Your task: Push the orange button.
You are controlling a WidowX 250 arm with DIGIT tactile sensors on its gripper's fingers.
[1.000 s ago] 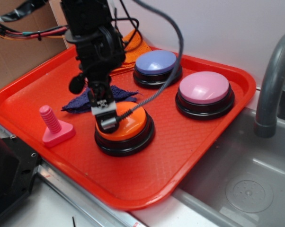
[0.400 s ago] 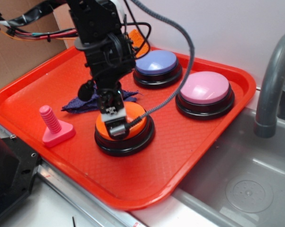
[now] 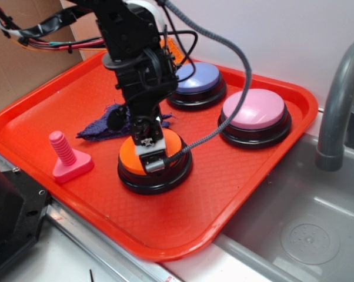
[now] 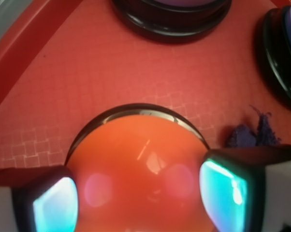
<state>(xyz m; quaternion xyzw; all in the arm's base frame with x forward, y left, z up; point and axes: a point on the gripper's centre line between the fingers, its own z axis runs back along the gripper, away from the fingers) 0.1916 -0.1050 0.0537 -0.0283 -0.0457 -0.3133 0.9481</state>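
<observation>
Looking like the approach is basically done: the pincer (image 3: 152, 160) sits right on top of the orange button (image 4: 140, 179), fingers (image 4: 56, 203) spread wide with the dome directly underneath and between them. Can't tell if it's actually pressed in yet, so the push itself may be left.

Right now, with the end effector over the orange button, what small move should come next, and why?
Probably a short push straight down. The end effector sits right over the orange button, and the wrist view shows its fingers spread apart above the dome. Whether it is pressing yet cannot be told.
</observation>
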